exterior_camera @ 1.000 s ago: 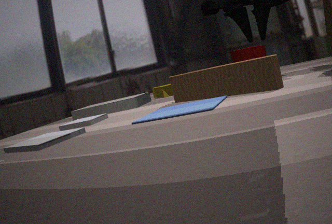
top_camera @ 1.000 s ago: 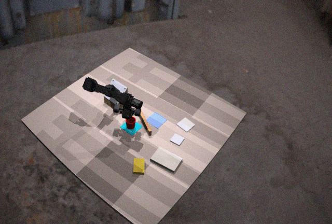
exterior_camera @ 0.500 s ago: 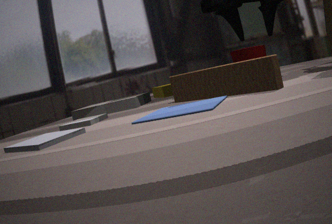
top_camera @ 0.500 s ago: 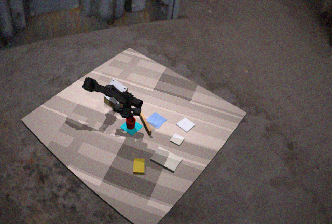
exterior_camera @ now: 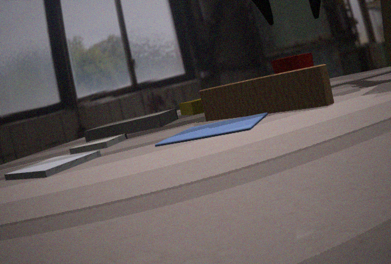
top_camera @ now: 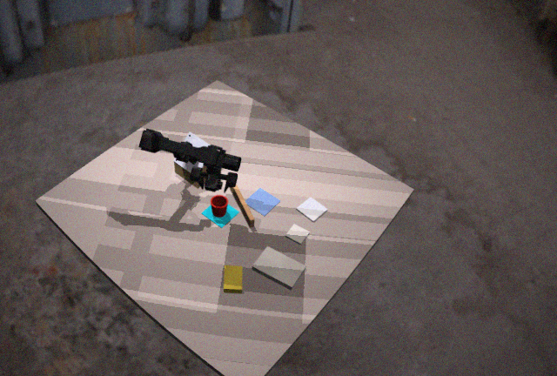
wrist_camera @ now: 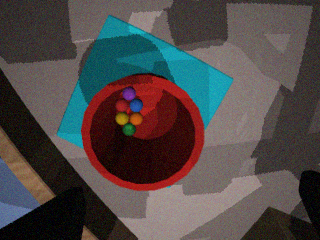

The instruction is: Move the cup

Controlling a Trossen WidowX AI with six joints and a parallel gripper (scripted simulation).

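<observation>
From the exterior view, I can't see the lower part of the red cup (top_camera: 218, 206) (exterior_camera: 292, 62) (wrist_camera: 143, 185) behind the wooden bar (top_camera: 243, 207) (exterior_camera: 268, 93) (wrist_camera: 20, 164).

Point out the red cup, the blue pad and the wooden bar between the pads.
Red cup (top_camera: 218, 211) (exterior_camera: 293, 62) (wrist_camera: 142, 186): top and exterior, outer wall; wrist, rim.
Blue pad (top_camera: 262, 201) (exterior_camera: 217, 128): top and exterior, upper face.
Wooden bar (top_camera: 243, 206) (exterior_camera: 265, 96): top, upper edge; exterior, long side.
</observation>
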